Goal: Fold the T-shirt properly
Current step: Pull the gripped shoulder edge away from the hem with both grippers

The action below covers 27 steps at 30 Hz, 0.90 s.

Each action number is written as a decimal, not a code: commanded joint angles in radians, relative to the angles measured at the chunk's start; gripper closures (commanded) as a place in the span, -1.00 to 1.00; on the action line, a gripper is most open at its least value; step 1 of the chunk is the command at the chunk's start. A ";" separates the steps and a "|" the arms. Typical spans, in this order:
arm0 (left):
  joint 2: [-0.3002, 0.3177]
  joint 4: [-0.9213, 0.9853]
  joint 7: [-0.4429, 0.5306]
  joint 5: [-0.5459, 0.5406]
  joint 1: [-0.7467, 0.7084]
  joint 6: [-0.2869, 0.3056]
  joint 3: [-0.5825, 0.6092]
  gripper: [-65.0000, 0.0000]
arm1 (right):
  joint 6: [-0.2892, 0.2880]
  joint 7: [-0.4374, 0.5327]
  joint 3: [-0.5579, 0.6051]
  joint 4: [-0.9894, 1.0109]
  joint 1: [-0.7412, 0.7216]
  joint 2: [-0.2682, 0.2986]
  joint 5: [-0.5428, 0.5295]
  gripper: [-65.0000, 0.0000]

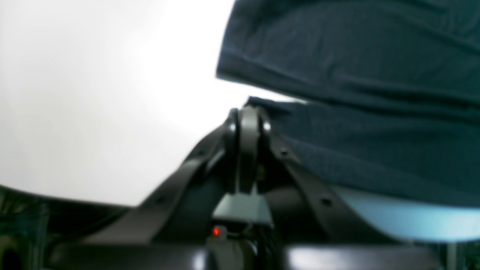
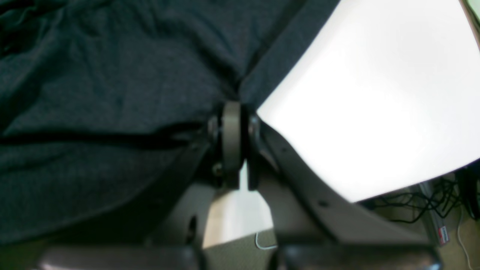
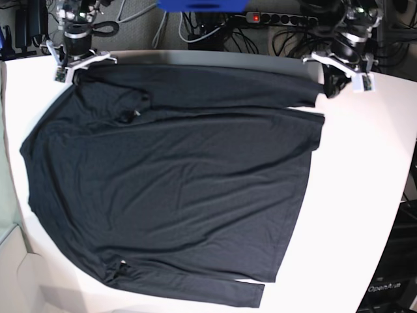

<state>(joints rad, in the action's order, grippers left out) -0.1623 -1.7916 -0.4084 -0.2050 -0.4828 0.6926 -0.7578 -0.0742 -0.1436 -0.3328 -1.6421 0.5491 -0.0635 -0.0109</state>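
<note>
both grippers have glossy black, screw-dotted fingers.

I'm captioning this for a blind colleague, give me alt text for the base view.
A large black long-sleeved knit T-shirt lies spread across a white table. At its far edge, the right pincer and left pincer sit at opposite ends of a folded-over sleeve.

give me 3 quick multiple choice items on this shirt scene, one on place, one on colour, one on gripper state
1. Where are both grippers working?
A. along the shirt's far edge
B. at the near hem
C. off the table

2. What colour is the T-shirt?
A. white
B. black
C. red

3. How is the left gripper?
A. wide open
B. shut at the cloth's edge
C. out of view

Answers:
1 A, the base view shows the left and the right gripper at the far edge.
2 B, dark against the white table.
3 B, its fingers meet at the fabric.
</note>
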 commanded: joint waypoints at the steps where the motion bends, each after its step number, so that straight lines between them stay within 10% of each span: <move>1: 0.005 -0.017 0.024 -0.018 0.005 0.006 -0.002 1.00 | 0.001 -0.014 -0.002 -0.014 -0.008 0.006 0.007 1.00; 27: 0.005 -0.015 -0.275 -0.018 0.283 0.006 -0.004 1.00 | -0.080 -0.020 -0.001 -0.137 -0.156 0.034 0.012 1.00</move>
<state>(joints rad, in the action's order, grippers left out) -0.1616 -1.7878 -0.7078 -0.2062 -0.2058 0.6926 -0.7612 -0.1528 -0.1890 -0.3332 -1.7599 0.3985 -0.0334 0.0010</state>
